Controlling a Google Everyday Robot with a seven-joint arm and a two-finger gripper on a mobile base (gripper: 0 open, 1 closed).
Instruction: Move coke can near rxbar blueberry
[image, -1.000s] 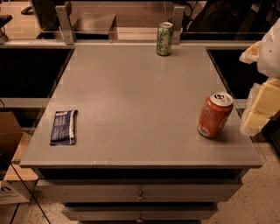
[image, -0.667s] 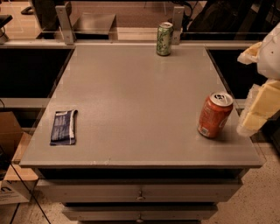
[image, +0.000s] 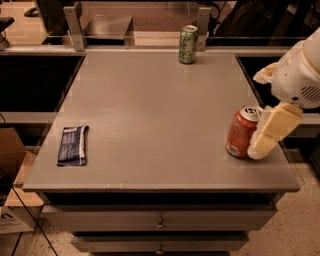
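The coke can (image: 242, 132), red-orange with a silver top, stands upright near the right front edge of the grey table (image: 150, 115). My gripper (image: 261, 145) comes in from the right on a white arm (image: 300, 75) and sits right against the can's right side, at can height. The rxbar blueberry (image: 73, 145), a flat dark blue wrapper with pale lettering, lies near the table's left front corner, far from the can.
A green can (image: 188, 44) stands upright at the back edge of the table. Metal brackets (image: 74, 25) rise behind the back edge. Drawers (image: 160, 220) are under the tabletop. A cardboard box (image: 12, 200) sits on the floor at the left.
My gripper has moved left, from a little apart from the coke can to right up against its right side. The can and the bar have not moved.
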